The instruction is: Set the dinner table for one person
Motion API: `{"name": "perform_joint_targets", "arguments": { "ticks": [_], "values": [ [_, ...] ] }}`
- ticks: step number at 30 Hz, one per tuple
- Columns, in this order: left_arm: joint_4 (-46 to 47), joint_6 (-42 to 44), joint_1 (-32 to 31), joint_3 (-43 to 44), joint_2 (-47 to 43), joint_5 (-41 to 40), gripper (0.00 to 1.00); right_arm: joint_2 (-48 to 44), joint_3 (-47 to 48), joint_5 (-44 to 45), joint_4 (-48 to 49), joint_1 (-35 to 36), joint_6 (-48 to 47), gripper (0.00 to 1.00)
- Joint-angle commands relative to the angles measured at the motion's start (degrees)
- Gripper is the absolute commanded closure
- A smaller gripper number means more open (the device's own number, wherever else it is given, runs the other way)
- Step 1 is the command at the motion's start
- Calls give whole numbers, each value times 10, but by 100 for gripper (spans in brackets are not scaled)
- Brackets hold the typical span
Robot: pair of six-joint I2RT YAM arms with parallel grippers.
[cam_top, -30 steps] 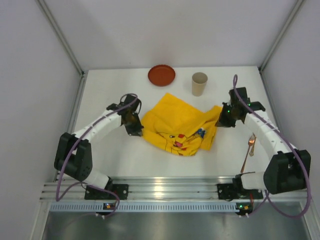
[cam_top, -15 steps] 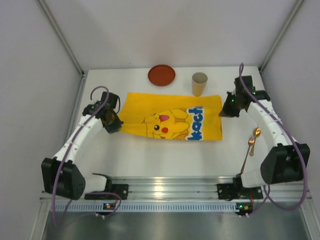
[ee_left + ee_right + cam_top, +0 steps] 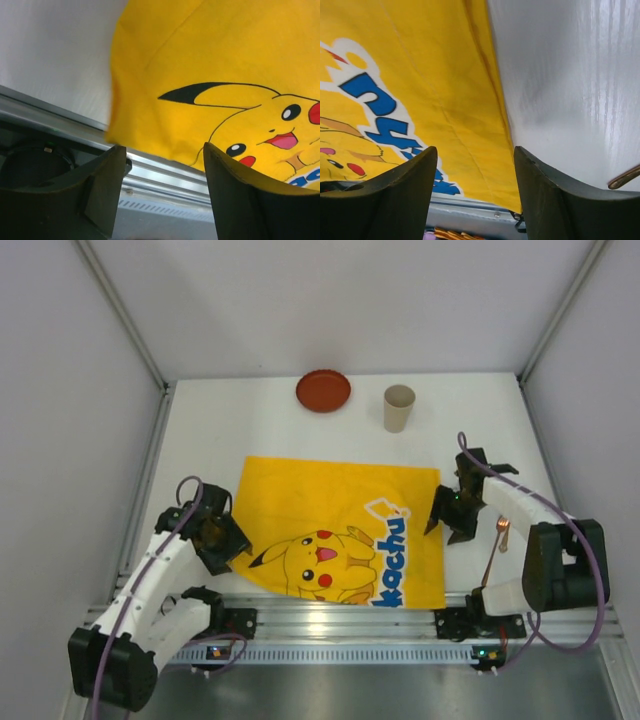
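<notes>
Two grippers sit low in the frame, the left gripper (image 3: 224, 539) at lower left, the right gripper (image 3: 448, 514) at centre right, both spread wide, holding nothing. Between them a yellow cloth (image 3: 340, 510) lies flat on the white table (image 3: 200, 435) filling the middle. A spoon (image 3: 497, 540) lies at right; a cup (image 3: 399, 407) and red plate (image 3: 323, 390) stand near the top. The table looks rigid, smooth, fixed: a surface to set things on, not to grip.

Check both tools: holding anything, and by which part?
Nothing held. Left tool and right tool both stand open; the yellow Pikachu-print cloth lies spread on the white tabletop, its side edges just ahead of them.
</notes>
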Motion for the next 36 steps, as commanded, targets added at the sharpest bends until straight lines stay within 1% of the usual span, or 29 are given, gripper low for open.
{"name": "perform_joint_targets", "arguments": {
  "ticks": [1,3,4,6,8,9,12,16,19,23,28,33,36],
  "values": [
    [-41,-22,0,41,-20,25,30,-1,57,-13,26,-6,3,36],
    [-52,-24,0,64,-24,23,26,-3,84,-15,27,-5,11,36],
    [-57,-23,0,90,-20,18,25,-9,91,-22,33,-4,15,36],
    [-59,-12,0,114,-10,6,25,-10,103,-31,45,1,26,36],
    [-56,0,0,135,13,6,26,2,107,-37,65,6,32,36],
    [-50,4,0,140,22,-11,26,9,108,-37,69,6,35,36],
    [-45,10,0,160,54,-10,28,46,108,-22,88,6,33,37],
    [-43,16,0,177,70,-8,30,98,110,-16,131,6,28,41],
    [-52,22,0,187,69,-13,32,156,124,-14,147,6,28,44],
    [-85,28,0,201,64,-25,32,203,153,-8,164,5,27,45],
    [-104,26,0,210,52,-30,32,267,202,-5,164,-4,18,46],
    [-101,26,0,206,56,-26,33,307,266,7,143,-30,0,46],
    [-76,33,0,185,66,-27,33,324,287,8,133,-52,1,48]
  ]
}}
